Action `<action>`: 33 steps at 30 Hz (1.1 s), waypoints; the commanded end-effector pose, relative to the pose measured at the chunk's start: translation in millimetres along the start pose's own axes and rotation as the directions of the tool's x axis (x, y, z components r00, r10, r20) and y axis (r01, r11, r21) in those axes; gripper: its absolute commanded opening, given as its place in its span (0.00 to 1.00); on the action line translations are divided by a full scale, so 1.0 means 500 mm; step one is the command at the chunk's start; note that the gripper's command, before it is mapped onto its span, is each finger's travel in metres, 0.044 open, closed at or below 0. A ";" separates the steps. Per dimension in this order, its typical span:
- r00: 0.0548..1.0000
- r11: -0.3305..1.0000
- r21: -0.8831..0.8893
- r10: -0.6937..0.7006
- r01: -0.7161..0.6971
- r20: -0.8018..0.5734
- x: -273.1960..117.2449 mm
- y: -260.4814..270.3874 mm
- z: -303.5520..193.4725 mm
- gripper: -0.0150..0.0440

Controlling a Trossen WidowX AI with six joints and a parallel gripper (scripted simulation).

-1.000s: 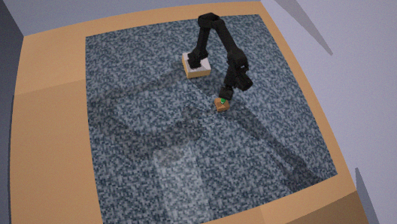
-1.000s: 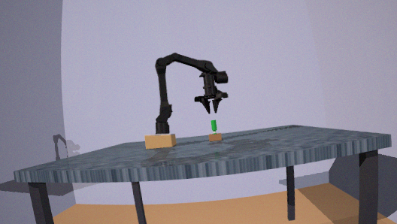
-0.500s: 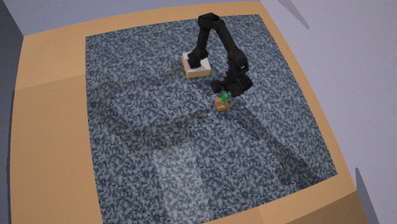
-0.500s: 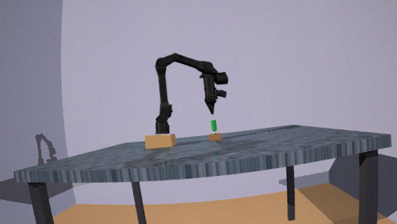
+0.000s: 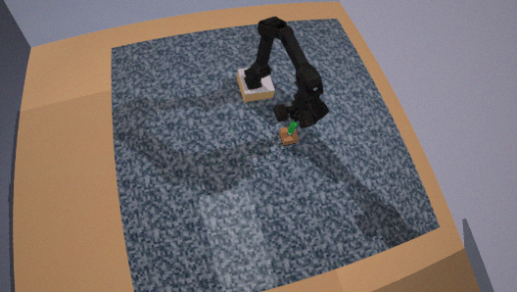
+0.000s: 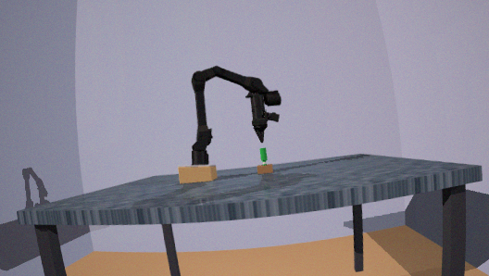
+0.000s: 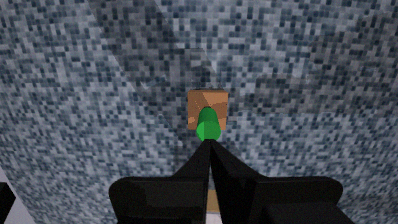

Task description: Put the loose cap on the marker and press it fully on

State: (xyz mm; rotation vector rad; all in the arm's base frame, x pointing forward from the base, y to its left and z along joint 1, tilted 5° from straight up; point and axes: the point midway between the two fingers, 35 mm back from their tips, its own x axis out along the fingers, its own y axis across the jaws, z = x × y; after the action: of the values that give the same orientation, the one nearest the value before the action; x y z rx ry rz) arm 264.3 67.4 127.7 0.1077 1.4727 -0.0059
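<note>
Green cap: over the marker (image 5: 290,133) (image 6: 264,164), which stands in the brown holder block (image 5: 288,142) (image 6: 265,169) (image 7: 194,107) on the desk (image 5: 166,235) (image 6: 139,204) (image 7: 75,150); the cap (image 5: 292,128) (image 6: 263,154) (image 7: 208,131) points up, its long axis close to upright.
Jaws: together, nothing between them; they point down above the cap, with a small gap beneath the tips in the exterior view.
Cap from jaws: just under the tips, at six o'clock in the exterior view; at twelve o'clock from the tips in the wrist view, where the black fingers meet its near edge only in the picture; around seven o'clock from the wrist housing in the top view.
Coming move: probably a straight push down with the closed tips; they seem to need centring over the cap first, since an off-centre press could slide off or tip it.
Hard to make out: a pale sliver shows between cap and block; whether the cap has clicked home cannot be told; most of the marker is hidden; in the top view the black arm (image 5: 299,54) (image 6: 201,106) hides the fingertips.
</note>
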 end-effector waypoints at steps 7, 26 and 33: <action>1.000 1.000 0.005 -0.006 0.006 -0.004 0.031 -0.002 0.000 0.25; 1.000 1.000 0.000 0.003 -0.003 0.009 0.057 0.001 0.003 0.25; 1.000 1.000 0.000 0.003 -0.003 0.009 -0.032 0.003 0.011 0.25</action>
State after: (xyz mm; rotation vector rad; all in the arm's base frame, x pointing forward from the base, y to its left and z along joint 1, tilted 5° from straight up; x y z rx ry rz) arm 264.9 67.9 113.8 0.1059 1.4941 -0.0134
